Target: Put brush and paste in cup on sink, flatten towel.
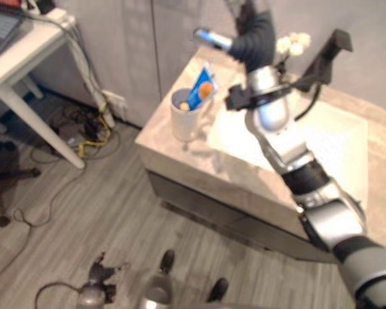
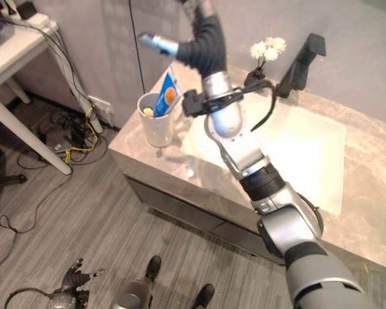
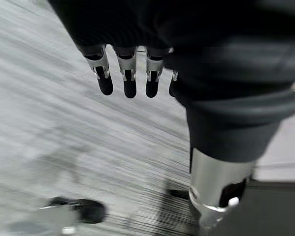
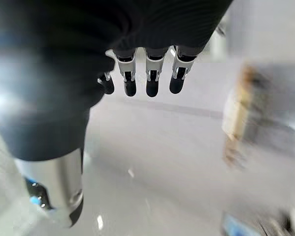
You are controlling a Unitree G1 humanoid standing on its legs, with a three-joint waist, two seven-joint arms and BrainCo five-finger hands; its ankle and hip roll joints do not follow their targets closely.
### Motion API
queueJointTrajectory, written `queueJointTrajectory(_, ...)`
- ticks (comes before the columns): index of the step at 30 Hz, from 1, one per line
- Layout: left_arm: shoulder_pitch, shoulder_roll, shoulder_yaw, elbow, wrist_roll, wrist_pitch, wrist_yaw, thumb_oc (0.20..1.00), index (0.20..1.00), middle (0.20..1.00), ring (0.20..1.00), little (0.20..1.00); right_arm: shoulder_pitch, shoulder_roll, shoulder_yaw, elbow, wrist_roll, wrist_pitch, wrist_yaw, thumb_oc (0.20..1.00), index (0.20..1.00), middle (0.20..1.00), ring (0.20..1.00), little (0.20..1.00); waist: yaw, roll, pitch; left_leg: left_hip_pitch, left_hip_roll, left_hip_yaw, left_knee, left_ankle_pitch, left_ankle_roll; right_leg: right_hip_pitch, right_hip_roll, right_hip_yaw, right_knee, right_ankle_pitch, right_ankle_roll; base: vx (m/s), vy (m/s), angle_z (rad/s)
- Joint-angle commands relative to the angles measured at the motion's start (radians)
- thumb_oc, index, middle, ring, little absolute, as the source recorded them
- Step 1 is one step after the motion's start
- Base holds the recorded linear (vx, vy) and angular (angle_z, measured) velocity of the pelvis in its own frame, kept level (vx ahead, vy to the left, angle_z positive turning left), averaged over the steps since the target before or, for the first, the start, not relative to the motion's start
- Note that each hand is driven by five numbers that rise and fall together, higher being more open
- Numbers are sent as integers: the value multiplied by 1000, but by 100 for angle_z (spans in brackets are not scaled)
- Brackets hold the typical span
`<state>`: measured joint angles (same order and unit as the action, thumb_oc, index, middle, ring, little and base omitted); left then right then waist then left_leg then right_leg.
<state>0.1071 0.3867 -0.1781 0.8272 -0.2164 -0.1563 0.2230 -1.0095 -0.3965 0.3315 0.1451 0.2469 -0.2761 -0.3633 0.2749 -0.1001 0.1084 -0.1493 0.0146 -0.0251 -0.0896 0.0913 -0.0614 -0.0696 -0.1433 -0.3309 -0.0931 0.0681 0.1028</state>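
Observation:
A white cup [image 1: 183, 121] stands on the near left corner of the marble counter [image 1: 180, 161]. A blue toothpaste tube [image 1: 200, 89] sticks out of it, with a yellowish tip [image 2: 147, 111] beside it. My right hand [image 1: 254, 40] is raised above and behind the cup, close to the wall. Its fingers [image 4: 149, 81] are straight and hold nothing. A white rectangle [image 2: 289, 151] lies flat under the faucet; whether it is the basin or a spread towel I cannot tell. My left hand [image 1: 93, 291] hangs low over the floor, its fingers [image 3: 130, 78] straight and empty.
A black faucet [image 1: 327, 56] and white flowers [image 1: 293, 43] stand at the back of the counter. To the left is a white table [image 1: 25, 55] with cables [image 1: 83, 132] on the grey floor beneath it. A dark chair base [image 1: 2, 177] is at the far left.

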Motion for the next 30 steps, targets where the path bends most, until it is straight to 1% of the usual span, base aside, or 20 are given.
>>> queueJointTrajectory(1,33,107,-87,-233,43,-68,-106,1000,1000,1000,1000,1000,25,-49,-134,-84,-116,-62,-110,1000,1000,1000,1000,1000,-3,45,-63,30,11,-27,2,-85,52,50,-10,12,6,-27,18,-29,-9,-23)
queueJointTrajectory(2,40,113,-86,-242,41,-63,-108,1000,1000,1000,1000,1000,32,-47,-137,-89,-117,-59,-110,1000,1000,1000,1000,1000,-2,43,-64,31,12,-27,2,-86,52,51,-10,12,6,-27,18,-41,-9,-23)
queueJointTrajectory(5,108,194,-73,-494,-19,-75,-189,1000,1000,1000,1000,1000,132,-69,-266,-160,-180,-68,-172,1000,1000,1000,1000,1000,-26,68,-78,47,13,-12,2,-92,55,57,-14,22,6,-29,20,-36,8,-17)
queueJointTrajectory(6,140,245,-44,-634,-67,-81,-229,1000,1000,1000,1000,1000,222,-95,-344,-192,-209,-73,-199,1000,1000,1000,1000,1000,-49,84,-84,58,15,2,2,-96,58,57,-14,35,6,-27,22,-35,8,-12)
queueJointTrajectory(7,147,250,-42,-641,-70,-78,-232,1000,1000,1000,1000,1000,230,-92,-347,-198,-209,-71,-198,1000,1000,1000,1000,1000,-48,82,-86,58,15,2,2,-96,58,58,-14,36,6,-27,22,-35,13,-17)
queueJointTrajectory(8,187,285,1,-757,-157,-78,-278,1000,1000,1000,1000,1000,351,-114,-423,-220,-213,-74,-213,1000,1000,1000,1000,1000,-76,96,-90,69,15,17,2,-100,59,59,-14,47,6,-26,23,-16,2,-40)
queueJointTrajectory(11,267,338,69,-897,-241,-91,-342,1000,1000,1000,1000,1000,605,-207,-547,-65,-228,-53,-231,1000,1000,1000,1000,1000,-118,105,-101,89,17,41,2,-108,63,64,-15,67,6,-24,27,-14,-4,-29)
queueJointTrajectory(12,268,339,69,-898,-242,-91,-342,1000,1000,1000,1000,1000,606,-206,-547,-65,-228,-53,-231,1000,1000,1000,1000,1000,-118,104,-102,89,17,41,2,-108,63,64,-15,67,6,-24,27,-16,-13,-50)
queueJointTrajectory(13,290,355,117,-962,-263,-107,-362,1000,1000,1000,1000,1000,750,-227,-609,31,-239,-38,-223,1000,1000,1000,1000,1000,-143,110,-99,96,17,50,2,-112,63,64,-15,74,6,-23,28,0,-17,-47)
queueJointTrajectory(14,304,370,145,-999,-282,-113,-363,1000,1000,1000,1000,1000,851,-232,-643,154,-233,-20,-225,1000,1000,1000,1000,1000,-152,109,-103,101,18,55,2,-113,62,65,-15,76,6,-22,30,10,-32,-40)
queueJointTrajectory(15,322,371,177,-1025,-320,-120,-374,947,947,947,947,947,921,-246,-667,327,-217,0,-220,1000,1000,1000,1000,1000,-163,110,-103,106,18,55,2,-116,59,69,-15,79,6,-23,30,9,-34,8)
queueJointTrajectory(16,333,367,207,-1042,-332,-122,-373,470,470,470,470,470,949,-251,-663,433,-191,7,-189,1000,1000,1000,1000,1000,-169,110,-103,105,19,57,2,-114,57,67,-15,78,6,-22,30,3,-33,9)
queueJointTrajectory(17,336,367,214,-1046,-333,-127,-369,385,385,385,385,385,973,-250,-671,580,-151,11,-182,1000,1000,1000,1000,1000,-174,110,-101,106,19,56,2,-114,55,68,-14,78,6,-22,30,-15,-16,7)
queueJointTrajectory(18,337,366,215,-1047,-333,-127,-369,200,200,200,200,200,967,-255,-667,591,-147,4,-180,1000,1000,1000,1000,1000,-176,110,-103,102,18,56,2,-111,55,64,-15,78,6,-20,29,0,0,0)
queueJointTrajectory(20,337,349,243,-1049,-341,-129,-356,200,200,200,200,200,979,-240,-646,937,-26,37,-103,1000,1000,1000,1000,1000,-182,111,-99,104,19,54,2,-112,50,68,-14,75,6,-21,29,-10,-23,-8)
queueJointTrajectory(22,326,338,260,-1027,-323,-121,-350,200,200,200,200,200,995,-207,-651,1130,76,69,-16,1000,1000,1000,1000,1000,-183,111,-97,101,18,52,2,-110,46,68,-14,69,6,-23,29,-8,-24,-8)
queueJointTrajectory(23,315,325,268,-1020,-308,-119,-349,200,200,200,200,200,998,-191,-681,1173,156,71,10,1000,1000,1000,1000,1000,-186,112,-95,97,17,50,2,-107,45,65,-16,66,6,-21,28,0,0,0)
queueJointTrajectory(25,306,322,282,-1030,-304,-115,-356,200,200,200,200,200,1028,-174,-698,1272,205,105,72,1000,1000,1000,1000,1000,-188,113,-94,91,16,48,2,-105,44,61,-17,61,6,-21,29,0,0,0)
queueJointTrajectory(29,300,301,302,-1026,-309,-111,-365,200,200,200,200,200,1069,-138,-687,1347,191,148,122,1000,1000,1000,1000,1000,-191,113,-92,85,16,48,2,-104,42,57,-18,58,6,-20,29,-5,-11,9)
queueJointTrajectory(30,293,293,311,-1019,-301,-109,-379,200,200,200,200,200,1093,-119,-669,1405,155,184,166,1000,1000,1000,1000,1000,-192,113,-91,85,16,48,2,-104,41,58,-18,55,6,-23,29,6,-12,3)
